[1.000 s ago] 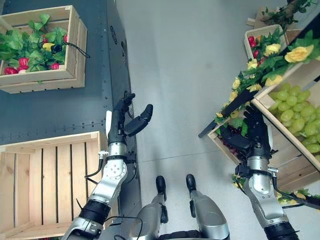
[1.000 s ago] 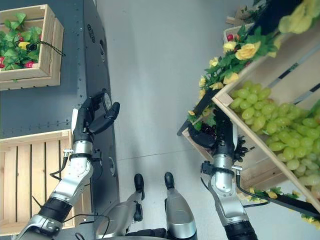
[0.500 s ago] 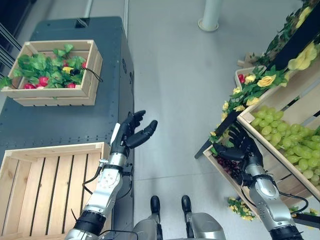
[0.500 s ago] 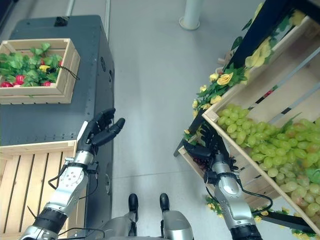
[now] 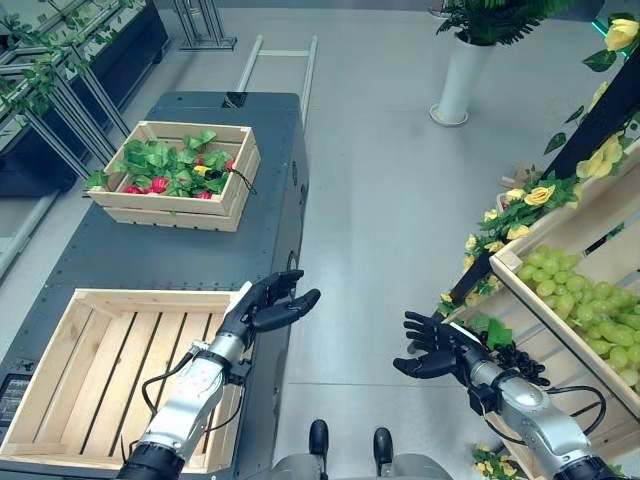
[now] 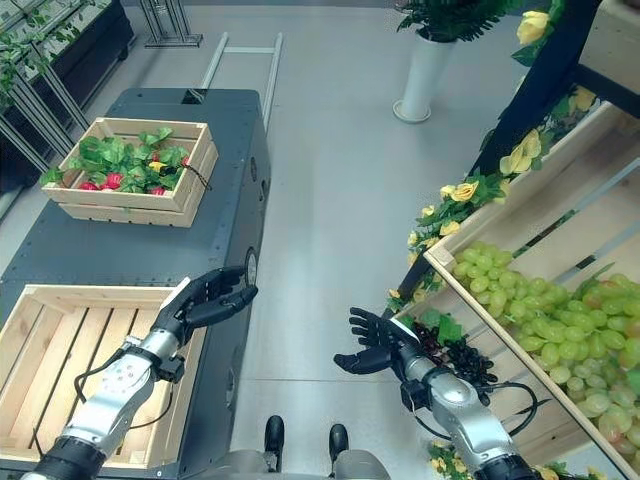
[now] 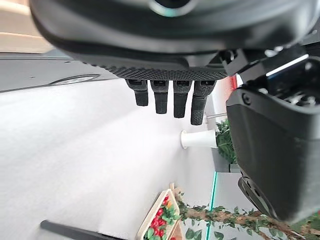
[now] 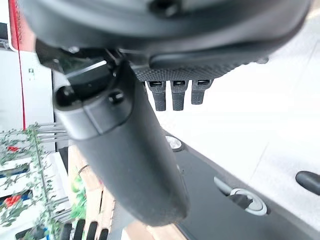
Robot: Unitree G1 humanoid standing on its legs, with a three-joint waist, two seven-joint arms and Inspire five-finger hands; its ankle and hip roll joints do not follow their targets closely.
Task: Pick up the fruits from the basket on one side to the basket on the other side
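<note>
Our right hand [image 6: 385,345] hangs over the floor with its fingers spread and holds nothing; in its wrist view the fingers also stand straight. Just to its right, at the low edge of the shelf, lies a bunch of dark grapes [image 6: 450,352], close behind the wrist and partly hidden by it. Higher on the same shelf, further right, the green grapes [image 6: 545,315] fill a slanted crate [image 6: 520,208]. So the fruit is on the right side, and the right hand is clearly the nearer one.

Our left hand [image 5: 268,304] is open too and empty, and it hovers at the corner of the empty crate [image 5: 110,372] on the dark tabletop [image 5: 150,255]. We judge this crate is the goal, well apart from the fruit, across the floor. A second crate with leaves [image 5: 180,185] stands further away.
</note>
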